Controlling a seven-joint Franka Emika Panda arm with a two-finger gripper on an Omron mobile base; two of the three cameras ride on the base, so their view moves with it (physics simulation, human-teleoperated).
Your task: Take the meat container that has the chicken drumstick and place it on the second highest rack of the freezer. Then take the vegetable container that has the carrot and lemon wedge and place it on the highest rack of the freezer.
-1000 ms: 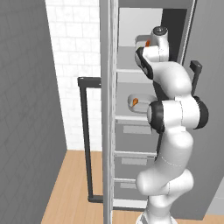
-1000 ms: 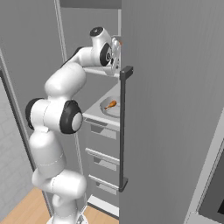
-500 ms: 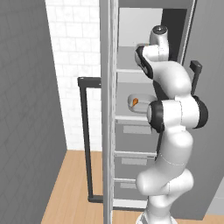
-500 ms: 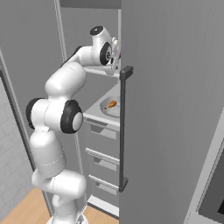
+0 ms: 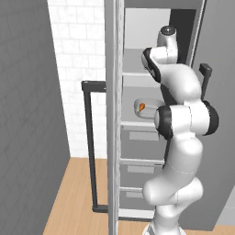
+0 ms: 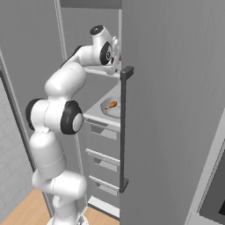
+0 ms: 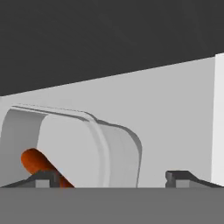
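Flat, even rendered light, soft faint shadows, no glare, slightly blurry edges.

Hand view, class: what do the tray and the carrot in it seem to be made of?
Tray: probably pale grey plastic, matt; smooth thin wall, rounded corner, no glare. Carrot: orange-red, plain smooth rendered surface, no texture, so real or fake cannot be told.

A kitchen: tall grey freezer [image 5: 137, 137], white tiled wall [image 5: 78, 50], wooden floor [image 5: 75, 202]

Orange-red carrot [image 7: 39, 164]; pale grey vegetable container [image 7: 87, 148]; grey freezer [image 6: 176, 110]; orange-brown drumstick [image 6: 111, 105].
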